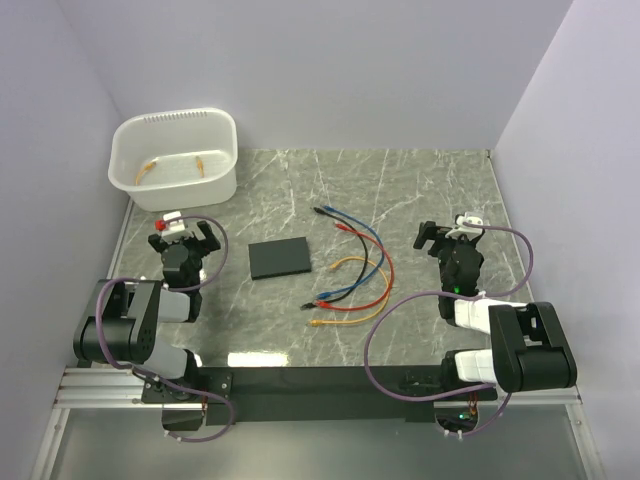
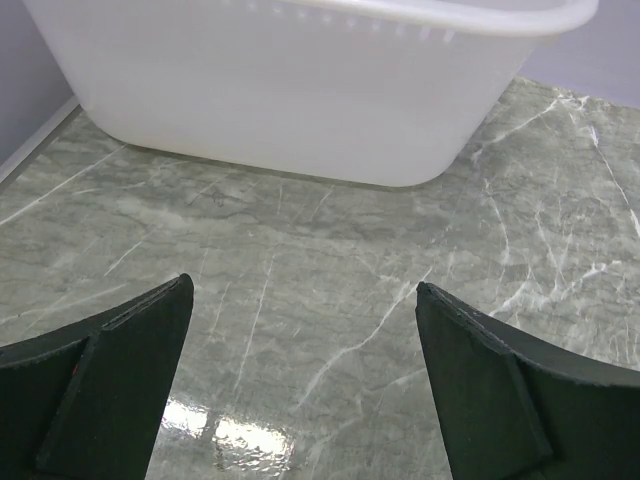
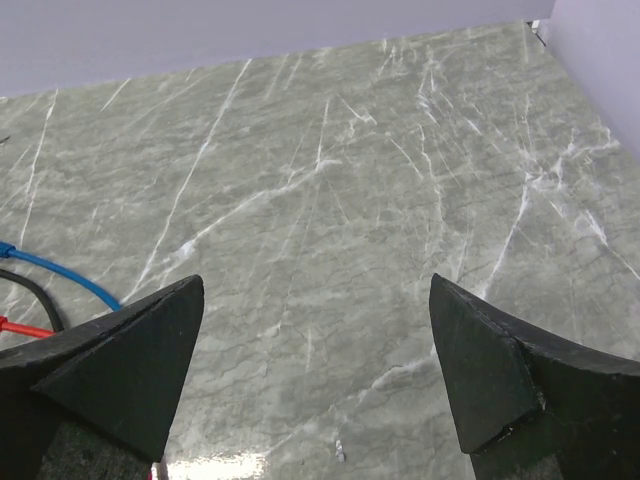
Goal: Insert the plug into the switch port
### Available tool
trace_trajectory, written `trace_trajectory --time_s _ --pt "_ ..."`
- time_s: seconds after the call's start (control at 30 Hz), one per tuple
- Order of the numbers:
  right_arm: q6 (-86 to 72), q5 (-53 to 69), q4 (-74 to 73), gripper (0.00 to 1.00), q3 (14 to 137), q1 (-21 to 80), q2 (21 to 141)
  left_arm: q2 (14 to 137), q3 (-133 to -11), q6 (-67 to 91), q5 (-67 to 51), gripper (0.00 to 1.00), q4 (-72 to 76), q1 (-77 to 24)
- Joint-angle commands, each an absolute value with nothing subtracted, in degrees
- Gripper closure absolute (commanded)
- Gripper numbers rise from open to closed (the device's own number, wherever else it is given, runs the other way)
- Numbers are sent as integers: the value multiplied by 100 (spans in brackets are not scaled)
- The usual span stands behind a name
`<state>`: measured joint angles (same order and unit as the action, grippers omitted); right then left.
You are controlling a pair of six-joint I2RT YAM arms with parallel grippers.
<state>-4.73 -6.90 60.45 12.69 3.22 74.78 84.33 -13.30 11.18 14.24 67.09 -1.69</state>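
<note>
The switch, a flat matte-black box, lies on the marble table left of centre. To its right lies a loose bundle of cables in blue, red, orange and black, with small plugs at their ends; one orange plug lies nearest the front. My left gripper sits at the left, well apart from the switch, and its jaws are open over bare marble. Far right, my right gripper is open too, nothing between its fingers. Blue, black and red cable ends show at the left edge of the right wrist view.
A white plastic tub with two orange cables inside stands at the back left, close ahead of the left gripper. Lilac walls close in the table on three sides. The arm bases and their purple leads sit at the front edge.
</note>
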Motion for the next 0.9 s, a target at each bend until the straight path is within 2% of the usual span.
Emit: trace_trajectory --time_s 0.0,0.37,0.47,0.53,0.63,0.77,0.87 --pt "-378 -659 6328 0 1266 343 7453 8358 -1371 1055 1345 1 7049 -158" --pt "-378 -650 6302 0 1283 343 7445 8367 -1371 1055 1345 1 7040 -158" --pt "-448 -1273 6328 0 1248 508 7348 8358 -1371 1063 1345 1 7049 -158" --pt "-282 -1703 5638 0 1449 746 7120 8358 -1371 1055 1345 1 7049 -158" --pt "-123 -1556 4072 0 2204 1089 6593 8358 -1371 1055 1353 1 7049 -158" --pt "-860 -593 2710 0 3083 1344 5724 8367 -1371 1046 1345 1 7040 -158" --pt "-783 -45 1865 0 3646 2028 5363 8358 -1380 1055 1319 1 7014 -150"
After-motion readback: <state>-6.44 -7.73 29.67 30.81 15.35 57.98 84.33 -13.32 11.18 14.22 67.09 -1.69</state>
